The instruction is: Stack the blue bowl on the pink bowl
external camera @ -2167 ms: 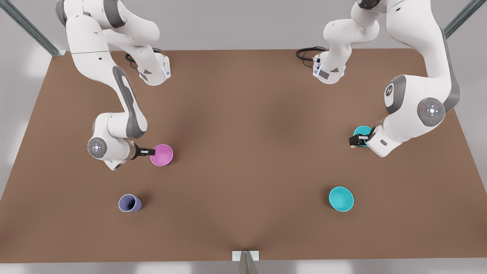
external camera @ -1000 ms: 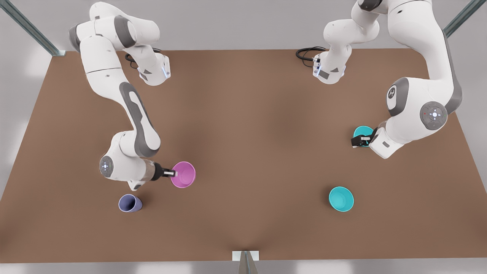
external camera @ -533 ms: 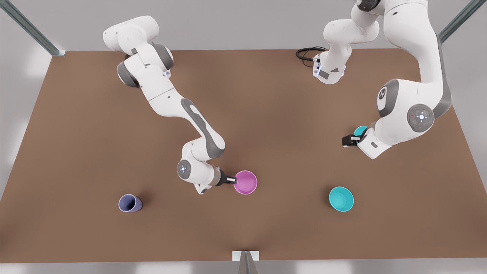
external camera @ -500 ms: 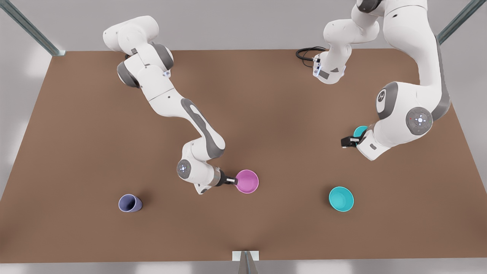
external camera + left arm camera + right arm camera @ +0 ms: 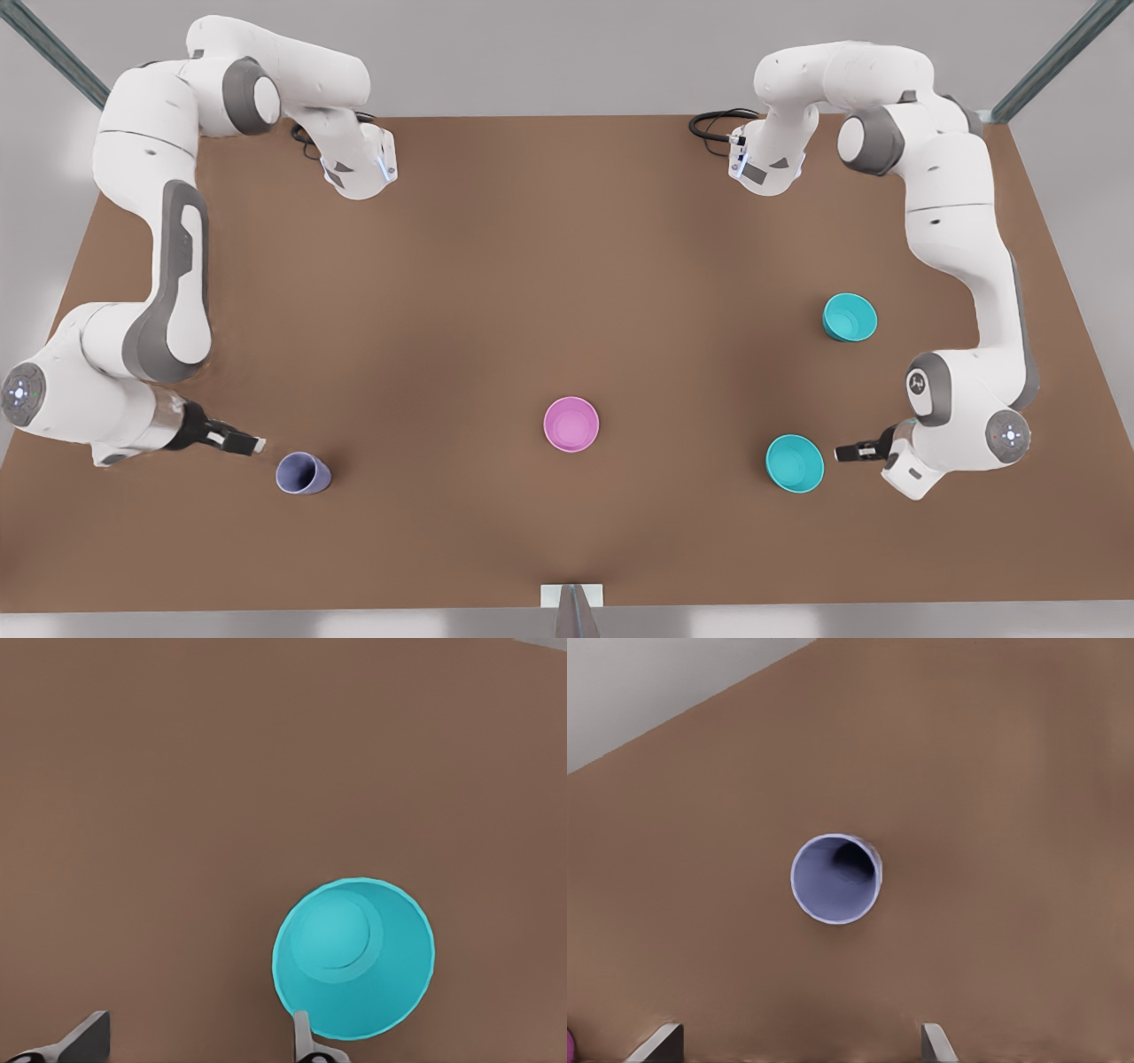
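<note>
I've let go of the pink bowl mid-bench; left jaws, apart, now beside the blue bowl; right jaws apart before the lavender cup.

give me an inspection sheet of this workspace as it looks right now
surface: brown table, flat, no spills seen
job's things: blue bowl upright at the front view's right; pink bowl upright mid-table; apart, not stacked
clutter: lavender cup; smaller turquoise cup
hands: left hand open beside the blue bowl; right hand open beside the lavender cup; neither holds anything
cables: black cable coiled by an arm base
surroundings: grey wall; metal frame strut
</note>
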Action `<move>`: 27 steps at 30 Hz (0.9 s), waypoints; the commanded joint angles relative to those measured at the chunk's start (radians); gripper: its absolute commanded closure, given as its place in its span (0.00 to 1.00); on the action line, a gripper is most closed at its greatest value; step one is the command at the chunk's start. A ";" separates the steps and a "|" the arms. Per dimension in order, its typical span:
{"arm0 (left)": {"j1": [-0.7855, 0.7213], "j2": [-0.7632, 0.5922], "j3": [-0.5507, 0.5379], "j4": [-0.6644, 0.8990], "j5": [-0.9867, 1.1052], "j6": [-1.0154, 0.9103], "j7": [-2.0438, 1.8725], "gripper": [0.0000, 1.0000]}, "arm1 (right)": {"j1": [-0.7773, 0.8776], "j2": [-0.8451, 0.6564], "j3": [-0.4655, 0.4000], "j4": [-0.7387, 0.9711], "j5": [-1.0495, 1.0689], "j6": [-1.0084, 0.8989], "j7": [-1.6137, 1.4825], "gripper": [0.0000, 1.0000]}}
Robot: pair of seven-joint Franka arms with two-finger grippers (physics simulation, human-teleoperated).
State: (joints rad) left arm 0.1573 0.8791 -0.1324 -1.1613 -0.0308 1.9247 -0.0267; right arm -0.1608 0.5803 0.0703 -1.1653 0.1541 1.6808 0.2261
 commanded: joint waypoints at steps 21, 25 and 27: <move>-0.028 0.098 -0.036 -0.044 -0.034 0.168 0.094 0.76 | 0.158 -0.352 -0.001 -0.215 -0.119 -0.322 -0.166 0.00; -0.047 0.090 -0.036 -0.041 -0.034 0.177 0.041 0.79 | 0.158 -0.344 -0.001 -0.217 -0.119 -0.320 -0.166 0.00; -0.065 0.031 -0.036 -0.044 -0.067 0.166 -0.050 0.79 | 0.156 -0.336 -0.001 -0.215 -0.119 -0.320 -0.172 0.00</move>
State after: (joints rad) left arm 0.0980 0.9257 -0.1685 -1.2055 -0.0669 2.0883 0.0470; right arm -0.0035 0.2426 0.0689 -1.3811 0.0348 1.3612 0.0826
